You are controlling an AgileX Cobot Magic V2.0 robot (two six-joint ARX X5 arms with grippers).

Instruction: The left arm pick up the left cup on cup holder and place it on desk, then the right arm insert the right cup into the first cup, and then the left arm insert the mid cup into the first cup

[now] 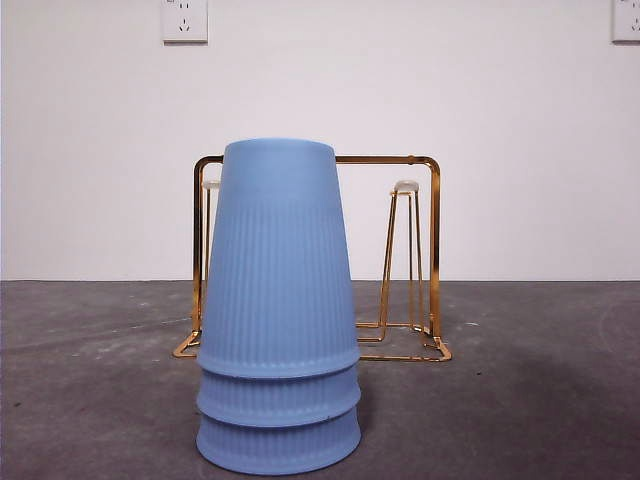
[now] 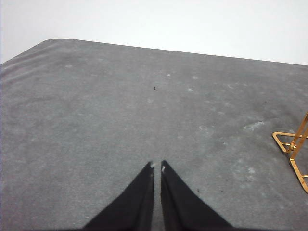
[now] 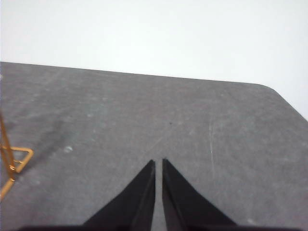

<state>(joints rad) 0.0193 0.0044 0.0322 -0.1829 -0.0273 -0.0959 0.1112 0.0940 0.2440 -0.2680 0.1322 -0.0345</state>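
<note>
Three blue ribbed cups [image 1: 278, 300] stand nested upside down as one stack on the dark grey desk [image 1: 520, 400], in front of the gold wire cup holder [image 1: 432, 250]. The holder's white-tipped pegs [image 1: 405, 186] carry nothing. Neither arm shows in the front view. My left gripper [image 2: 157, 166] hangs shut over bare desk [image 2: 96, 120], with a corner of the cup holder's base [image 2: 291, 149] off to one side. My right gripper [image 3: 158, 162] is shut too, above bare desk [image 3: 216, 134], with a bit of the holder's base [image 3: 12, 163] at the picture's edge. No cup appears in either wrist view.
A white wall with two power sockets [image 1: 185, 20] rises behind the desk. The desk's rounded far corners show in both wrist views.
</note>
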